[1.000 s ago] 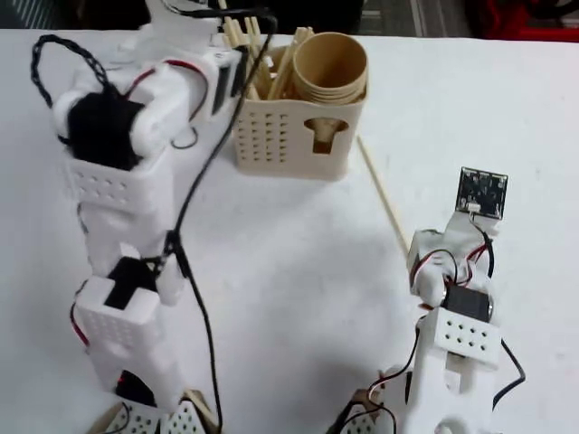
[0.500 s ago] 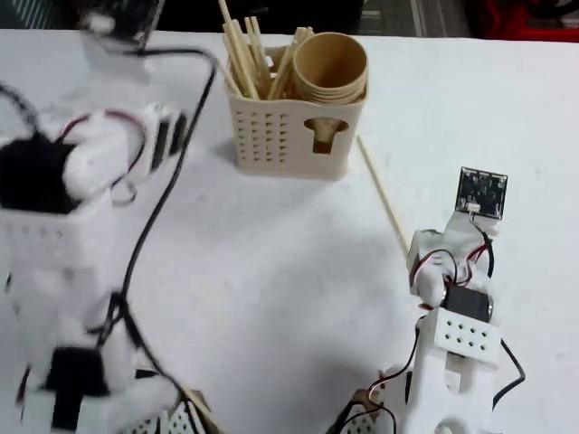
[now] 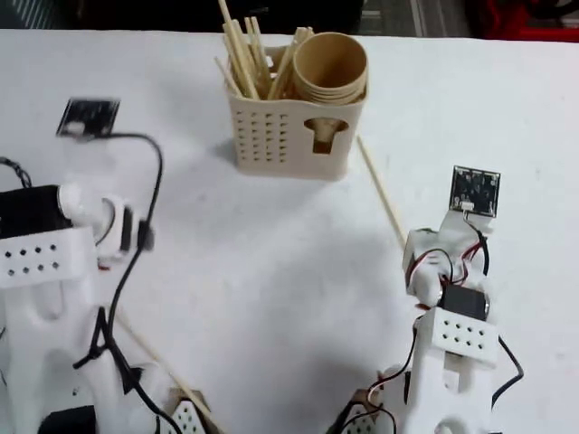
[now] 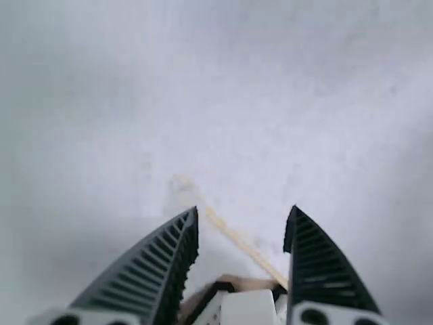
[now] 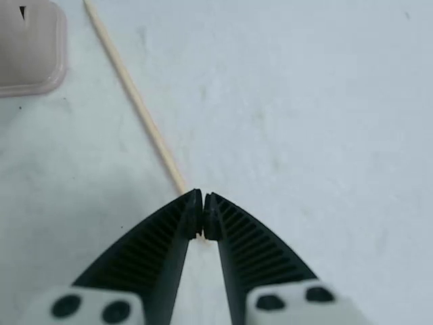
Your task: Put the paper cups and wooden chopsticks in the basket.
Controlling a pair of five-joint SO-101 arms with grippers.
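Observation:
The cream perforated basket (image 3: 289, 131) stands at the back middle of the table, holding stacked paper cups (image 3: 330, 65) and several wooden chopsticks (image 3: 244, 56). One loose chopstick (image 3: 382, 192) lies to the right of the basket, and its near end meets my right gripper (image 5: 202, 200), which is shut. I cannot tell whether the fingers pinch that chopstick (image 5: 132, 96). Another chopstick (image 3: 154, 357) lies near the front left by the left arm's base. My left gripper (image 4: 243, 213) is open and points down over this chopstick (image 4: 230, 233), which lies between the fingers on the table.
The left arm (image 3: 45, 262) fills the front left and the right arm (image 3: 452, 316) the front right. The basket's corner (image 5: 30, 51) is just ahead of the right gripper. White tabletop (image 3: 271, 262) lies open between the arms.
The left arm has pulled back from over the basket to the front left and now points down at the table. The right arm has shifted only slightly.

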